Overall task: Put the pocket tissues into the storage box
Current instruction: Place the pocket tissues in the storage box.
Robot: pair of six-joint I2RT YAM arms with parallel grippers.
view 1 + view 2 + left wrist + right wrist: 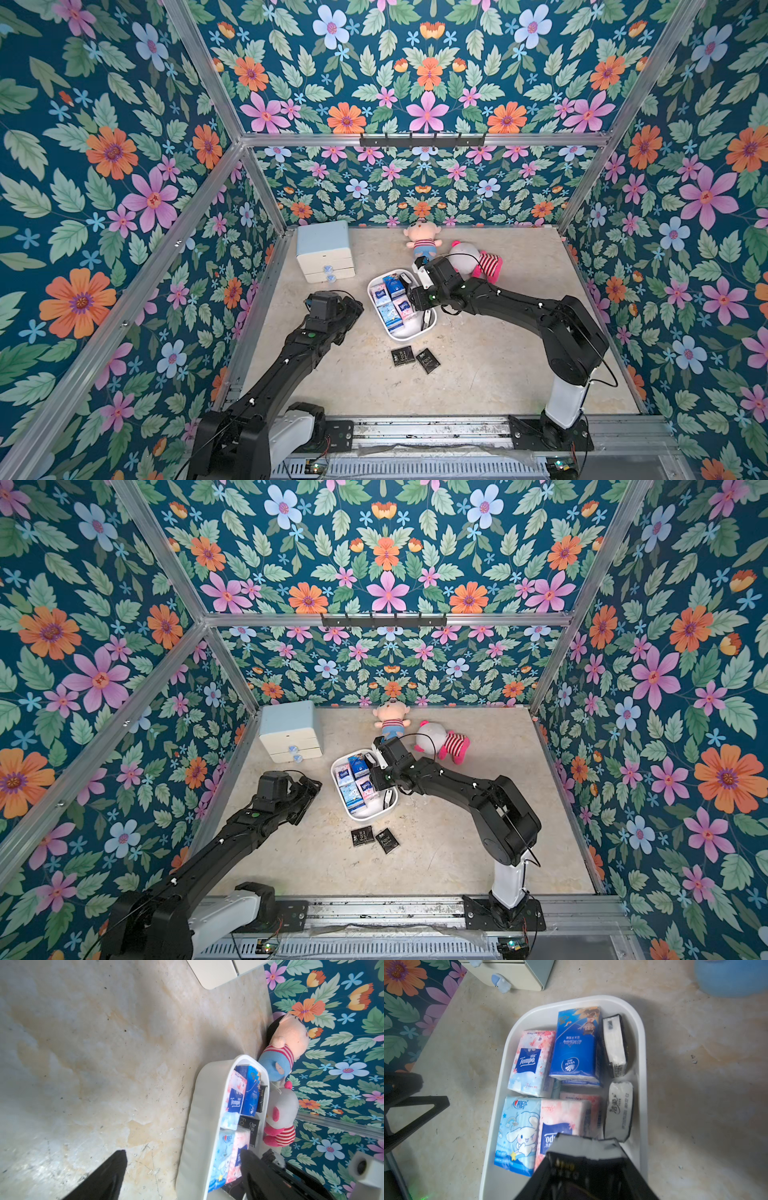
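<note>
The left arm [266, 374] looms closest, stretched toward the white storage box [409, 333] in the middle of the table [498, 353]. The left gripper [182, 1153] is spread wide and empty at the box's 9 o'clock side. Over the box's 3 o'clock side, the right gripper [585, 1155] pinches a black tissue packet [583, 1144] between its fingers. Inside the box lie pocket tissues [390, 311]: a Tempo pack [527, 1061], a blue Vinda pack [575, 1047], a light blue cartoon pack [519, 1132], pink ones, and black ones on edge along the 3 o'clock wall. Two more black packets [402, 356] lie flat on the table at the box's 6 o'clock, outside it.
</note>
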